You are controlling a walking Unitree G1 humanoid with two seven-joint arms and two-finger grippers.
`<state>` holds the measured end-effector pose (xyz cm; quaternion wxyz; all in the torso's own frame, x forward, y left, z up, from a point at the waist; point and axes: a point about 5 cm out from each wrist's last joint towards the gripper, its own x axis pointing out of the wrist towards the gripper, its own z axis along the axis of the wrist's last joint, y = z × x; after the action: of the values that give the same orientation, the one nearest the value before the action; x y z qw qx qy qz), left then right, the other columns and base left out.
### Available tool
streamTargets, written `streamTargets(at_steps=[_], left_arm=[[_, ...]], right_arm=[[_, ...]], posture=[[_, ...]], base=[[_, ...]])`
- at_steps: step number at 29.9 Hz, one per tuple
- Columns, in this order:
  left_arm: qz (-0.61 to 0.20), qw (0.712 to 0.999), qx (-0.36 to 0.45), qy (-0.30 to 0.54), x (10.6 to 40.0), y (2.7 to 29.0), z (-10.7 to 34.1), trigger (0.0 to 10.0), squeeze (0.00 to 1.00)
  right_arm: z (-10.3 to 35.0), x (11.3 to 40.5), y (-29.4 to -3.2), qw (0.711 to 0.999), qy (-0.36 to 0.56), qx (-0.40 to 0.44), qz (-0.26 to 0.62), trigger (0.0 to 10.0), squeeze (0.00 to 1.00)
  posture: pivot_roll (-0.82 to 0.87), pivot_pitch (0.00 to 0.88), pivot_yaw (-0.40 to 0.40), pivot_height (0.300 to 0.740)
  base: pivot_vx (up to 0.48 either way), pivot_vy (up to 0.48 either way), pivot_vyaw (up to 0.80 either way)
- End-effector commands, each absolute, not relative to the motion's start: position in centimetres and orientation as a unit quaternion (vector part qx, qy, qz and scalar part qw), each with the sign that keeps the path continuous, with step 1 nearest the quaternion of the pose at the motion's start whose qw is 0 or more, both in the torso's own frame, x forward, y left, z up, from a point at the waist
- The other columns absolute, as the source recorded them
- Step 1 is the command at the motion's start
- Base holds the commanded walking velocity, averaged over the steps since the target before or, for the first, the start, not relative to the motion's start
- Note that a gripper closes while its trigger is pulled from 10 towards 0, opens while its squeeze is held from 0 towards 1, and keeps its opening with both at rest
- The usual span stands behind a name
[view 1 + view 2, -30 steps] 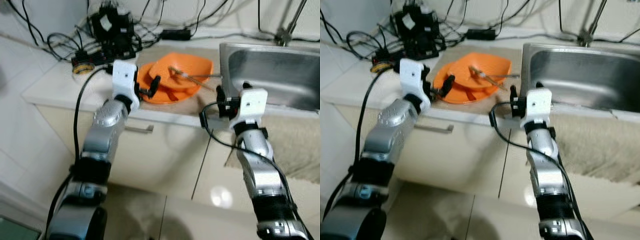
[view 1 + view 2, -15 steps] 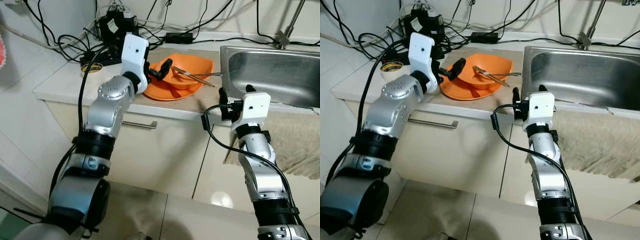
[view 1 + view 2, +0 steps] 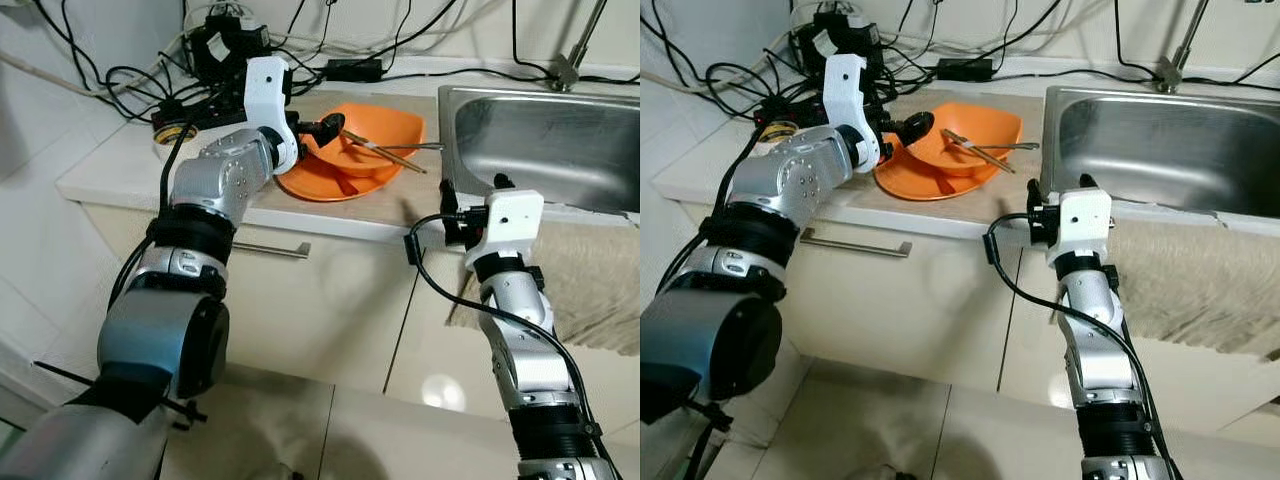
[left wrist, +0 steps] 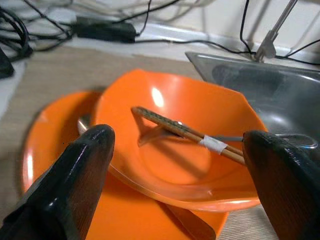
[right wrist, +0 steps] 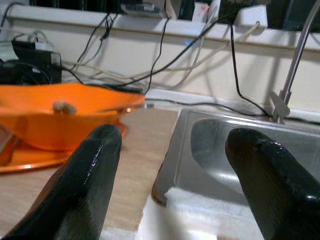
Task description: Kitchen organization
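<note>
Worktop (image 3: 120, 170) with stainless sink (image 3: 540, 140) set in at my right and a tangle of black cables (image 3: 230, 50) along the wall. Orange bowl (image 3: 365, 140) resting on an orange plate (image 3: 320, 185) beside the sink; chopsticks (image 4: 187, 134) and a metal utensil lie across the bowl. My left gripper (image 4: 180, 165), fingers spread apart, holding nothing, hovers at the bowl's rim. My right gripper (image 5: 170, 165), likewise released, sits at the worktop's front edge near the sink corner.
</note>
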<state>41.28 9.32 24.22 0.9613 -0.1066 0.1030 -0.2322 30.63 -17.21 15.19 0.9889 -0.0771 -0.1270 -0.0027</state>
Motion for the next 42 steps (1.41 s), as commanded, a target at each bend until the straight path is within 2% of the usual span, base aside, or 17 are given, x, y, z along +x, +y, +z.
streamTargets(at_steps=[1, 12, 17, 28, 36, 42], left_arm=[[-0.236, 0.96, -0.118, 0.091, 41.5, 9.1, 25.5, 10.0, 0.0], [-0.276, 0.943, -0.16, 0.095, 41.7, 6.3, 28.0, 10.0, 0.0], [-0.301, 0.945, -0.095, 0.083, 41.6, 5.4, 28.0, 10.0, 0.0], [-0.271, 0.958, -0.072, 0.052, 42.0, 5.8, 28.7, 10.0, 0.0], [-0.254, 0.964, -0.06, 0.057, 42.1, 5.7, 27.5, 10.0, 0.0], [-0.228, 0.968, -0.071, 0.073, 42.2, 6.8, 26.0, 10.0, 0.0]], right_arm=[[15.6, 30.5, -17.4, 0.988, -0.133, -0.077, -0.008, 10.0, 0.0], [15.4, 29.9, -17.2, 0.989, -0.128, -0.076, -0.011, 10.0, 0.0], [15.3, 29.6, -17.0, 0.989, -0.127, -0.077, -0.009, 10.0, 0.0], [14.7, 27.1, -17.9, 0.99, -0.109, -0.087, -0.033, 10.0, 0.0], [14.7, 25.4, -18.4, 0.989, -0.1, -0.096, -0.046, 10.0, 0.0], [14.4, 24.2, -17.9, 0.991, -0.087, -0.096, -0.036, 10.0, 0.0]], posture=[[-0.04, 0.0, 0.101, 0.74], [-0.06, 0.0, 0.117, 0.74], [-0.08, 0.0, 0.131, 0.74], [-0.2, 0.0, 0.167, 0.74], [-0.25, 0.0, 0.174, 0.74], [-0.27, 0.0, 0.166, 0.74]], base=[[0.0, 0.0, 0.0], [0.0, 0.0, 0.0], [0.0, 0.0, 0.0], [0.0, 0.0, 0.0], [0.0, 0.0, 0.0], [0.0, 0.0, 0.0]])
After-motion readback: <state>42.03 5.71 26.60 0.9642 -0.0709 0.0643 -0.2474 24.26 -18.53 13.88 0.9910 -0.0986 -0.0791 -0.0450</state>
